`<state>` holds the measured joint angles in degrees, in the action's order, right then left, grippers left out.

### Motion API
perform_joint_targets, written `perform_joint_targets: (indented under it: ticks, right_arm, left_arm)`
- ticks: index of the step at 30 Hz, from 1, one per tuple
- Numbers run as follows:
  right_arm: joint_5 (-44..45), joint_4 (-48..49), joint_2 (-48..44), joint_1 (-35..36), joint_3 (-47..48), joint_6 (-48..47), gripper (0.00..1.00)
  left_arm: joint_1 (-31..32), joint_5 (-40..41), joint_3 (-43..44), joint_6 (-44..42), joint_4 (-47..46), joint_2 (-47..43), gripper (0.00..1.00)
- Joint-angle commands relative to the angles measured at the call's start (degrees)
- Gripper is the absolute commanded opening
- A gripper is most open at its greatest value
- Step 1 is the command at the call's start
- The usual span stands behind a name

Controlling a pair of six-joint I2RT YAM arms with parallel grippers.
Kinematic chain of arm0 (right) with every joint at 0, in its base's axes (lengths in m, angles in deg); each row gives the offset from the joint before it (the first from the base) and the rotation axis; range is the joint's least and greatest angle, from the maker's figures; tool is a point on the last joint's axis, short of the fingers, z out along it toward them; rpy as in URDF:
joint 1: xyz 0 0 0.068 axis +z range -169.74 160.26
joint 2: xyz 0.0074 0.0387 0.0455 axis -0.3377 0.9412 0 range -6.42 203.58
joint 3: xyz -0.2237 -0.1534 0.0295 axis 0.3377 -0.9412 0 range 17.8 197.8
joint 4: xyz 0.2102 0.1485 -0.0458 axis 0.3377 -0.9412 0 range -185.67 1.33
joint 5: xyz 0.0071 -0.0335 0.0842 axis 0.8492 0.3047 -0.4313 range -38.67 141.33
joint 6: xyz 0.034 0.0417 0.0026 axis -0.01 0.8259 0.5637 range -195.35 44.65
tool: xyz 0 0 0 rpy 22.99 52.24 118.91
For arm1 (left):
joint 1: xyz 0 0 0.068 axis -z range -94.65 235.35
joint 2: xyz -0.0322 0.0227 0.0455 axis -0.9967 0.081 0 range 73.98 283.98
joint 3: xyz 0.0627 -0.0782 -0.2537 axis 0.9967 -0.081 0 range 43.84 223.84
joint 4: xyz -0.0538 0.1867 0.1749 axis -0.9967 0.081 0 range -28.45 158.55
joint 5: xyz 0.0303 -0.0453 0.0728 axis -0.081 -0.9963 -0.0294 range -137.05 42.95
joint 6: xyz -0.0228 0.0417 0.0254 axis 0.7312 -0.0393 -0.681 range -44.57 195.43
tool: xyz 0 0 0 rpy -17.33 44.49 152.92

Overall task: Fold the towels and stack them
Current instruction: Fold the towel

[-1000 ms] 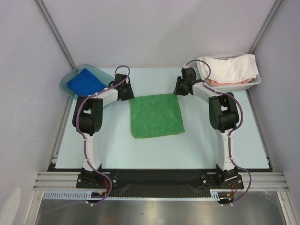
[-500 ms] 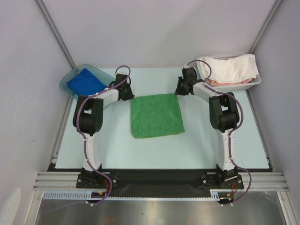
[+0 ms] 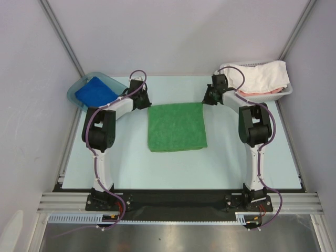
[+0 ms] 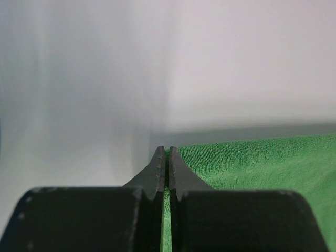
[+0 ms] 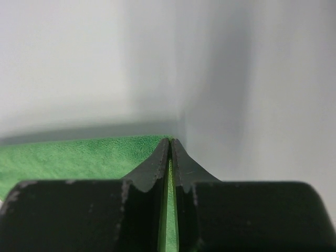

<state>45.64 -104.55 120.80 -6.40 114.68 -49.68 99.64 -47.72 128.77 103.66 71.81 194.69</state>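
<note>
A green towel (image 3: 176,127) lies flat in the middle of the table, folded to a near square. My left gripper (image 3: 146,103) is shut on its far left corner, and green cloth shows between the jaws in the left wrist view (image 4: 167,153). At the far right corner my right gripper (image 3: 206,100) is shut on the cloth too, with a green strip pinched between its fingers (image 5: 170,143). A royal blue towel (image 3: 95,91) rests folded in a clear tub (image 3: 77,86) at the far left.
A white basket (image 3: 286,90) at the far right holds a white cloth (image 3: 258,75) over a pinkish item (image 3: 251,93). Grey walls stand close behind both grippers. The table's near edge carries the arm bases (image 3: 107,199).
Both grippers have closed onto the green towel's far corners. The right gripper has drifted right and the towel's far edge has shifted slightly with it.
</note>
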Motion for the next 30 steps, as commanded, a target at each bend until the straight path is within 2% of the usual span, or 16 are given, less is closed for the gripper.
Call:
perform_joint_targets:
  ticks: [1, 9, 15, 19, 22, 23, 25, 27, 30]
  right_arm:
    - [-0.5, 2.5, -0.3, -1.9, 2.0, -1.4, 0.08]
    - [-2.7, 4.4, 0.1, -2.4, 2.7, -2.9, 0.08]
    - [-3.5, 8.4, -4.0, -2.4, -2.9, -2.6, 0.09]
    - [-3.4, 8.1, -3.9, -2.3, -2.9, -2.2, 0.10]
    - [-3.4, 8.1, -4.0, -2.3, -3.5, -2.2, 0.12]
    - [-3.1, 8.3, -4.2, -2.3, -3.6, -2.0, 0.15]
    - [-2.5, 7.9, -4.1, -2.3, -3.7, -1.9, 0.25]
    - [-1.9, 8.2, -4.3, -2.2, -3.8, -1.8, 0.33]
    - [-0.8, 8.0, -4.4, -2.0, -3.6, -1.9, 0.37]
  left_arm:
    - [0.2, 0.1, 4.5, -1.2, -3.1, 0.2, 0.00]
    - [0.2, -1.5, 8.6, -3.3, -5.5, 2.9, 0.00]
    - [0.2, -1.9, 3.8, -3.9, -10.1, 0.5, 0.03]
    - [0.1, -1.8, 3.6, -3.9, -10.0, 0.8, 0.14]
    - [0.2, -1.2, 3.3, -3.9, -10.0, 1.1, 0.27]
    - [0.2, -0.8, 3.3, -3.9, -10.1, 1.2, 0.36]
    - [0.2, 0.1, 3.1, -3.7, -9.7, 1.1, 0.44]
    - [0.1, 0.0, 2.5, -3.5, -10.0, 0.8, 0.46]
    - [0.1, -0.3, 2.4, -3.0, -10.1, 0.9, 0.45]
